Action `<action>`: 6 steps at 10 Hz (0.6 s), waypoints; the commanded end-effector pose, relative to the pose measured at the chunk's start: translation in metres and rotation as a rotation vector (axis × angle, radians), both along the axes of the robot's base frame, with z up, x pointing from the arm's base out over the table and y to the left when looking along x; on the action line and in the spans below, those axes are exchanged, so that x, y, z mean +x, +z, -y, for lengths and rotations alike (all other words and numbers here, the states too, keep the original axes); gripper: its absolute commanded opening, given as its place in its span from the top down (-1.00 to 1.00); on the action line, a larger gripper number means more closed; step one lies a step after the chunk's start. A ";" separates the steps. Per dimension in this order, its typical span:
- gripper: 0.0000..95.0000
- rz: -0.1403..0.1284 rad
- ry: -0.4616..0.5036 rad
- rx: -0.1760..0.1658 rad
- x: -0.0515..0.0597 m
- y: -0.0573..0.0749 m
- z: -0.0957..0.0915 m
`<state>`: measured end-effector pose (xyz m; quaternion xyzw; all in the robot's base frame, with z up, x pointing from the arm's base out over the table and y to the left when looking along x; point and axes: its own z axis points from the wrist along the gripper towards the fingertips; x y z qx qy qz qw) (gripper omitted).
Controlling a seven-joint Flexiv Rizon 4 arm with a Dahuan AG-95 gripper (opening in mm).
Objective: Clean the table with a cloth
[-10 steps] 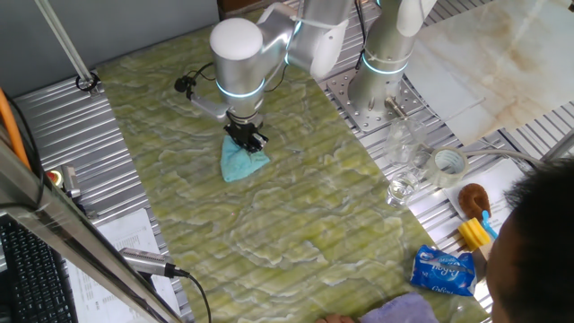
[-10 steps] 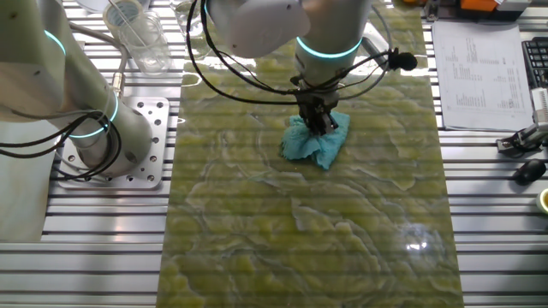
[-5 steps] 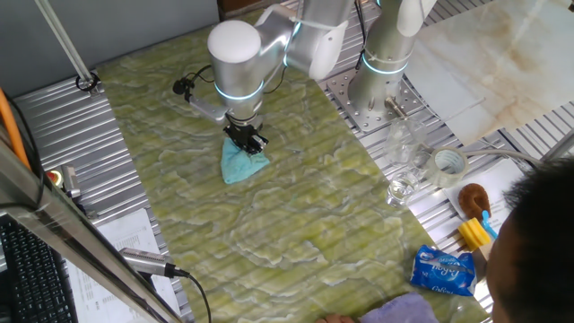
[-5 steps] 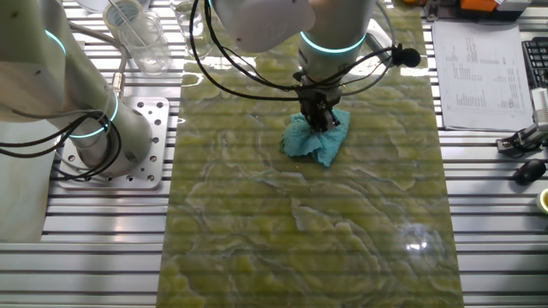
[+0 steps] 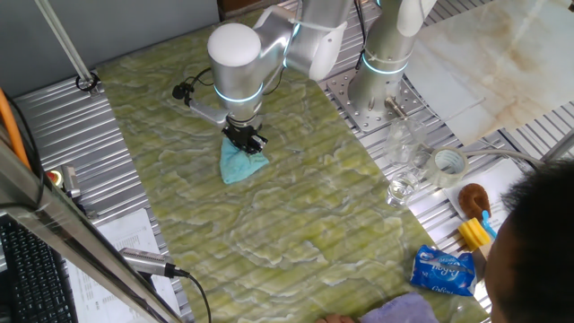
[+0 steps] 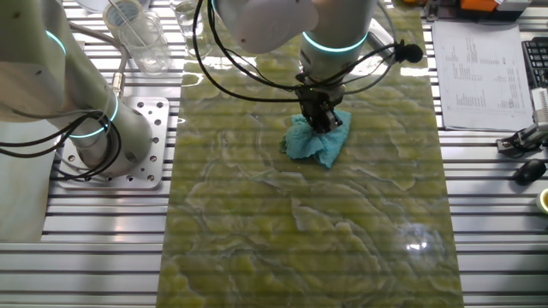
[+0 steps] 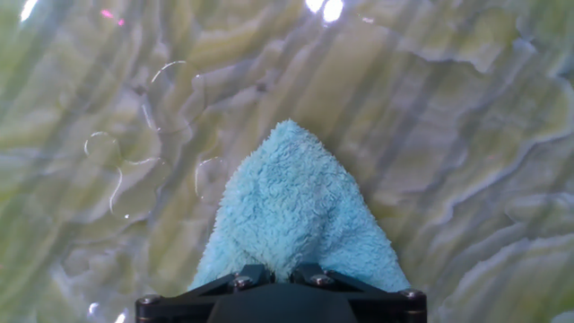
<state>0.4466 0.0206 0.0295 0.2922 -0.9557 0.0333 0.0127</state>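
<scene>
Turquoise terry, the cloth (image 5: pixel 240 162), pinched in your gripper (image 5: pixel 244 141), has not moved across the table (image 5: pixel 296 224), so no wiping stroke is under way.

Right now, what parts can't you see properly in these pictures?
- Gripper fingertips: hand view, buried in the cloth and cut off at the bottom edge.
- Table under the cloth: covered in every view.
- Blue packet lettering: one fixed view, too small.
- Lavender fabric: cut off by the bottom edge.
</scene>
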 end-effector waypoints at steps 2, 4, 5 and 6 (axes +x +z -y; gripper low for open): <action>1.00 -0.010 0.053 -0.001 0.000 0.000 -0.001; 1.00 -0.011 0.060 0.000 0.000 0.000 -0.001; 1.00 -0.014 0.061 0.002 0.000 -0.001 -0.003; 1.00 -0.017 0.056 0.002 -0.001 -0.003 -0.007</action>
